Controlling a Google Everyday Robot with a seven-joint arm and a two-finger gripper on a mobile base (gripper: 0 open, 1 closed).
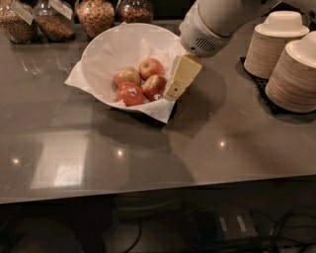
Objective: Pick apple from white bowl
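Observation:
The white bowl [106, 49] stands at the back left of the grey counter, lined with crumpled white paper that sticks out over its rim. Several apples lie in it. The dull red apple [154, 85], with a small white sticker low on its side, lies at the right of the pile. A brighter orange-red apple [130, 94] with a sticker on top lies in front, and a yellow-green apple [127, 75] lies behind it. My gripper [173, 91] points down and left over the bowl's right rim, its tip right beside the dull red apple.
Two tall stacks of beige paper bowls [276, 44] stand on a dark tray at the right. Glass jars of grains [95, 15] line the back edge behind the bowl. The counter's front edge [158, 190] runs across the lower part of the view.

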